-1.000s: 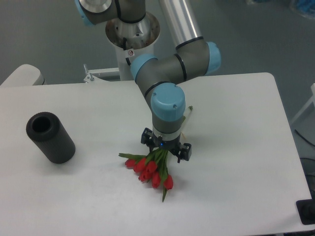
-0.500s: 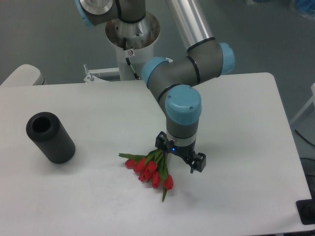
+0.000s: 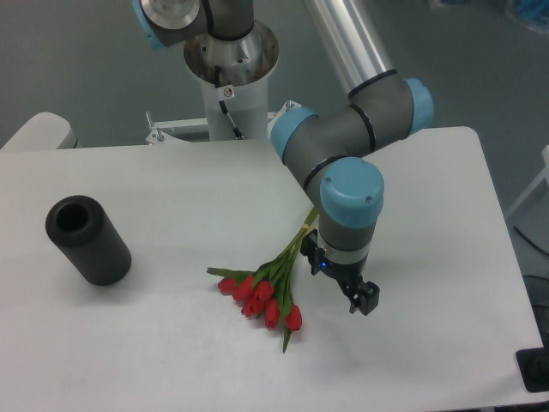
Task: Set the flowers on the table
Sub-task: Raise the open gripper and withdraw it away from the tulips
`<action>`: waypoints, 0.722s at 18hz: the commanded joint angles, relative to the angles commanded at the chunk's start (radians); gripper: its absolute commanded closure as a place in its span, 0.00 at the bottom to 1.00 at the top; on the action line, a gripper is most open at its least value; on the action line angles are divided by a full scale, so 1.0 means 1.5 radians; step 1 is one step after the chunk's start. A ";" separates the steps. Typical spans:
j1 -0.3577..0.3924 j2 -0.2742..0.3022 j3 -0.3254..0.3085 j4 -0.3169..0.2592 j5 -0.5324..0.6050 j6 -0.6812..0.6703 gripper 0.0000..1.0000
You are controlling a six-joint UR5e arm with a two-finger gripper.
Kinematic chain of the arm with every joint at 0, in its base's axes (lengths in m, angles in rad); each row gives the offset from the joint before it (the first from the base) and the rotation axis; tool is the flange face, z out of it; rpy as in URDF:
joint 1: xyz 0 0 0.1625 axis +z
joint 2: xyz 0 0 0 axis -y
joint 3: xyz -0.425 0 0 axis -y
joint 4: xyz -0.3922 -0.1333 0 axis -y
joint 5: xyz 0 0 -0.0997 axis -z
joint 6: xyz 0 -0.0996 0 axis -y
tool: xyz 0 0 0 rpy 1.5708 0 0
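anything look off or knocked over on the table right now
Nothing looks off: the black cylinder on the left is standing straight, its open end up. The flowers lie flat on the table, buds together, nothing spilled. The gripper is beside them, apart from the stems.

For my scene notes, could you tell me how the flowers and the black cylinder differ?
The flowers are red buds on thin green stems, lying flat near the table's middle; the black cylinder is thick, dark, hollow at the top, standing at the left. The flowers lie beside the gripper; the cylinder is far from it. Both rest on the table.
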State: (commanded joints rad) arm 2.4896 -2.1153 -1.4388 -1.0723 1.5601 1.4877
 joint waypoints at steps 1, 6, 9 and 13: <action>0.001 -0.002 0.000 0.001 0.000 0.015 0.00; 0.001 -0.008 0.003 0.000 0.016 0.049 0.00; 0.002 -0.009 0.000 0.001 0.019 0.063 0.00; 0.005 -0.009 -0.005 0.004 0.019 0.064 0.00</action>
State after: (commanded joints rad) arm 2.4973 -2.1292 -1.4465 -1.0661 1.5892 1.5831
